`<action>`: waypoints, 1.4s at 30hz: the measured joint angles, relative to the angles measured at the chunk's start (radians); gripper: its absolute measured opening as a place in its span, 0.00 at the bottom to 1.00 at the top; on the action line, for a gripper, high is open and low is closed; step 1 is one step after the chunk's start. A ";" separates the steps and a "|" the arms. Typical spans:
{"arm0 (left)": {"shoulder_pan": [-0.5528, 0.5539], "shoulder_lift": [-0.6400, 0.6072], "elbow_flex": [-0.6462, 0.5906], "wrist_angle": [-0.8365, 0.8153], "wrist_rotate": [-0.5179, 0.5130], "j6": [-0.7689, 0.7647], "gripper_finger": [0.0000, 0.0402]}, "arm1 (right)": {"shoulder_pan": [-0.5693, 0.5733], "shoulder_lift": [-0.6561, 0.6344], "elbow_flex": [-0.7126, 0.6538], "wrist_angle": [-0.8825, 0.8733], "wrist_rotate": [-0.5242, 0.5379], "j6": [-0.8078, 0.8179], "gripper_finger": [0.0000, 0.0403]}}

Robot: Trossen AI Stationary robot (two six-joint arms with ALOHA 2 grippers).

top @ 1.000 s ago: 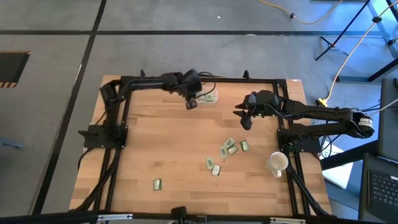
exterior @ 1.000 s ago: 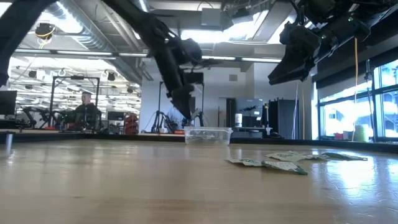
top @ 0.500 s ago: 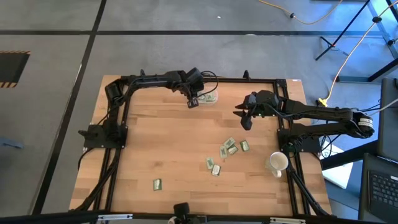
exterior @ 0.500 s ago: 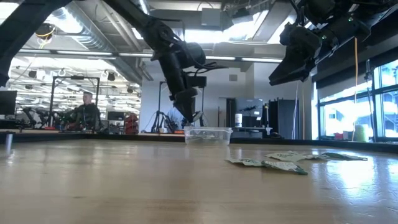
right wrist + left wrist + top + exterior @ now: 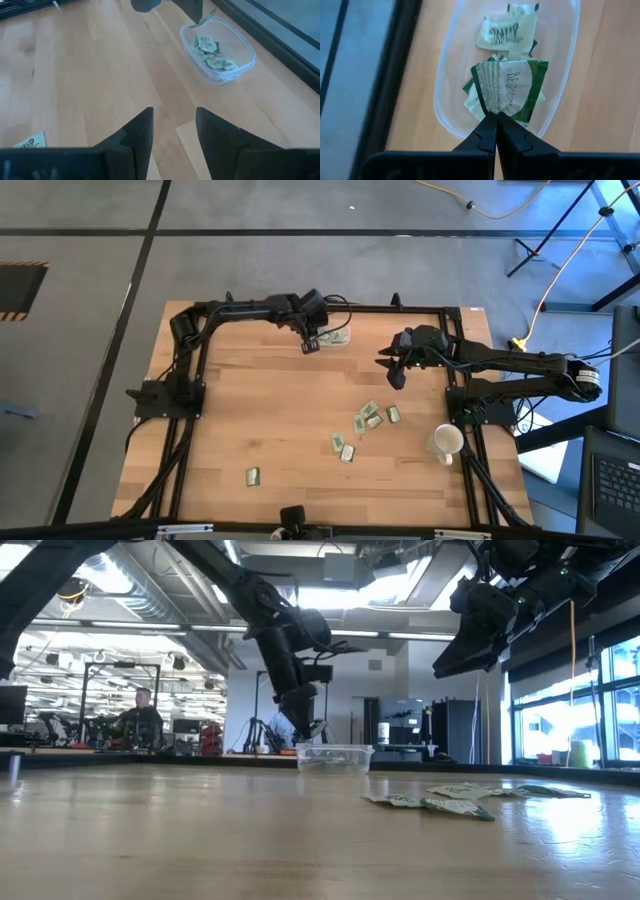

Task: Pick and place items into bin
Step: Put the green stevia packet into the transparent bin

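Note:
The bin [image 5: 338, 337], a small clear tray, stands at the table's far edge with several pale green and white packets [image 5: 506, 31] lying in it. My left gripper [image 5: 310, 345] hangs just above the bin's left end, shut on one green and white packet [image 5: 509, 89]. My right gripper [image 5: 392, 370] is open and hovers above the table to the right of the bin, holding nothing. More packets [image 5: 368, 420] lie flat on the wood at centre right, and a single one [image 5: 252, 476] lies near the front left. My left gripper pinches the packet by one creased edge [image 5: 492, 109] between its two fingertips. The fingers slant down toward the bin. The packet sticks out beyond the fingertips, lifted clear, over the bin's rim [image 5: 445, 112] and the packets inside.
A white cup [image 5: 446, 442] stands at the right edge, near the loose packets. Black frame rails [image 5: 190, 370] run along the table's left, far and right sides. Bare wood [image 5: 260, 400] lies between the bin and the scattered packets.

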 joint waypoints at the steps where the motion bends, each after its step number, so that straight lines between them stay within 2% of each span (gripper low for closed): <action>1: 0.000 0.007 0.000 -0.004 0.000 -0.005 0.01 | 0.000 0.000 0.000 0.000 0.000 0.000 0.38; 12: 0.005 0.022 0.000 0.000 -0.042 -0.008 0.02 | 0.000 0.000 0.000 0.000 0.000 0.000 0.38; 24: 0.005 0.021 0.000 0.042 -0.034 -0.008 0.14 | 0.000 0.000 0.000 0.000 0.000 0.001 0.38; 26: 0.004 0.009 0.010 0.011 -0.034 -0.001 0.15 | 0.000 0.000 0.000 -0.003 0.000 0.002 0.38; 34: -0.089 -0.181 0.034 -0.184 -0.021 0.125 0.15 | 0.000 0.000 0.000 -0.062 0.000 0.004 0.38; 38: -0.186 -0.300 0.034 -0.321 -0.019 0.097 0.15 | 0.000 0.000 0.000 -0.063 -0.001 0.003 0.38; 42: -0.320 -0.386 0.034 -0.460 -0.014 -0.005 0.15 | 0.000 0.000 0.000 -0.063 -0.001 0.002 0.38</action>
